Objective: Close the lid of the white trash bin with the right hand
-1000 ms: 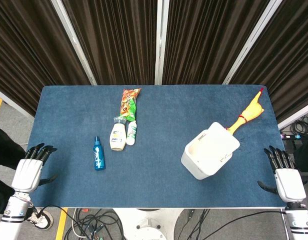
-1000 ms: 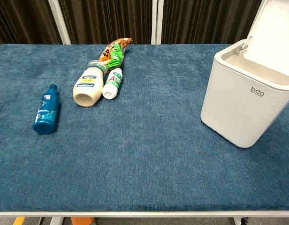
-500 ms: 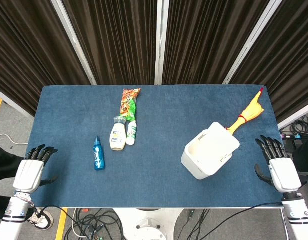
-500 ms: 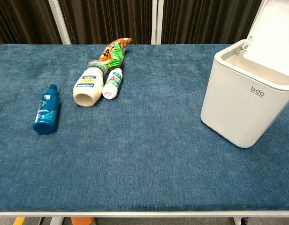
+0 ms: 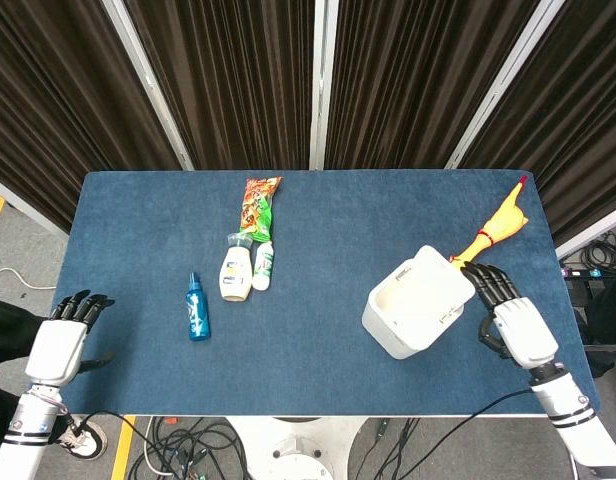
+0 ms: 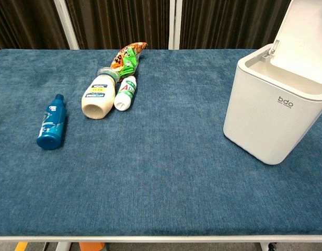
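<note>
Over the last second the right robot hand (image 5: 513, 318) has travelled from the near right corner of the surface (image 5: 318, 330) inward and now sits just beside the white trash bin (image 5: 420, 303), its dark fingers (image 5: 488, 281) spread and reaching toward the raised lid (image 6: 307, 36). It holds nothing. From the head view it cannot be said for certain whether the fingertips already touch the lid's back edge or only hover next to it; the chest view does not show this hand at all. In that view the lid looks tilted very slightly compared with half a second ago, which hints at first contact, though the shift is small.

The bin stands on the right part of the blue surface, turned at an angle, with its lid hinged up at the far right side and the inside open to view. A yellow rubber chicken (image 5: 496, 230) lies just behind it toward the far right corner.

As for progress, the approach looks nearly complete, but the closing itself is not yet done: the lid is up and the bin's mouth is uncovered. What remains, by this reading, is to push the lid forward and down until it seats on the rim.

The left robot hand (image 5: 60, 340) rests at the near left edge, fingers apart and empty, much where it was. A blue bottle (image 5: 197, 308), a cream bottle (image 5: 235, 270), a small white bottle (image 5: 263, 264) and a snack packet (image 5: 258, 205) lie well apart from the bin, unmoved.
</note>
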You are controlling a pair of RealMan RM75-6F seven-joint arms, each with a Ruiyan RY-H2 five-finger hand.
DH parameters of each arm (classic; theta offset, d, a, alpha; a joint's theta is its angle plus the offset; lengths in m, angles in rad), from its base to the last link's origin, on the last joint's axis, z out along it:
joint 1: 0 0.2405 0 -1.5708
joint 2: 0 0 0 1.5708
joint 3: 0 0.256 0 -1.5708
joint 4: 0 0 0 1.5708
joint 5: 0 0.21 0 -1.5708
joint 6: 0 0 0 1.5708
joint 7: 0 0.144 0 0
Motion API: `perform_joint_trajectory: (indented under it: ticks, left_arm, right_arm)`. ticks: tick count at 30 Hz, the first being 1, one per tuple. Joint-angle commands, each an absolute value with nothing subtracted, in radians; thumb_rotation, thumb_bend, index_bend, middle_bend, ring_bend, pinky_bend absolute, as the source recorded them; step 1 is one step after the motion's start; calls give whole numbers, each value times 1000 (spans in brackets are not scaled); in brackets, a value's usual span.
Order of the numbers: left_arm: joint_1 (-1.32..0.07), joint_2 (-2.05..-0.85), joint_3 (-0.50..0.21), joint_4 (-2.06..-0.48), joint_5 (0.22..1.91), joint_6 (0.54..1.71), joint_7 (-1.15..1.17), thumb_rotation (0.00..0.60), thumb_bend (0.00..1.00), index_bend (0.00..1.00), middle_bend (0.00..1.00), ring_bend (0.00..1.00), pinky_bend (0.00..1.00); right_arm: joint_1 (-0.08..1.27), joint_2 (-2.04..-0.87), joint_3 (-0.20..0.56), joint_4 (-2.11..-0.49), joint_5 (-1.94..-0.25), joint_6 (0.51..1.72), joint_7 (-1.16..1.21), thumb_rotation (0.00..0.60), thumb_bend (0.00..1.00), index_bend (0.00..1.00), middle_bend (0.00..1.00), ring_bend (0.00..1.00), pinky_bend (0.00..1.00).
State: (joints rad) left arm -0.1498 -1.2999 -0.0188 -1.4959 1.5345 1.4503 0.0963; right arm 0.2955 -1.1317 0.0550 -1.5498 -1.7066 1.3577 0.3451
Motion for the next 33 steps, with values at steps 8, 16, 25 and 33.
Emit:
perform_joint_trajectory:
  ticks: [8, 16, 25, 33]
  left_arm:
    - [-151, -1300, -18, -1497, 1538, 1451, 95, 600, 0, 239, 210, 107, 180]
    - [-151, -1297, -17, -1502, 1539, 1451, 81, 600, 0, 239, 210, 107, 180]
    - [-151, -1294, -17, -1503, 1539, 1451, 76, 600, 0, 239, 210, 107, 180]
    - [-150, -1293, -17, -1504, 1539, 1452, 70, 600, 0, 239, 210, 107, 180]
  right_arm:
    - [318, -1137, 18, -1585, -1759, 1351, 310, 600, 1000, 0, 0, 0, 0]
    - [341, -1127, -28, -1622, -1796, 1303, 271, 600, 1000, 0, 0, 0, 0]
    - [360, -1119, -49, -1658, -1819, 1282, 210, 599, 1000, 0, 0, 0, 0]
    - [351, -1112, -45, -1683, -1829, 1301, 74, 589, 1000, 0, 16, 0, 0]
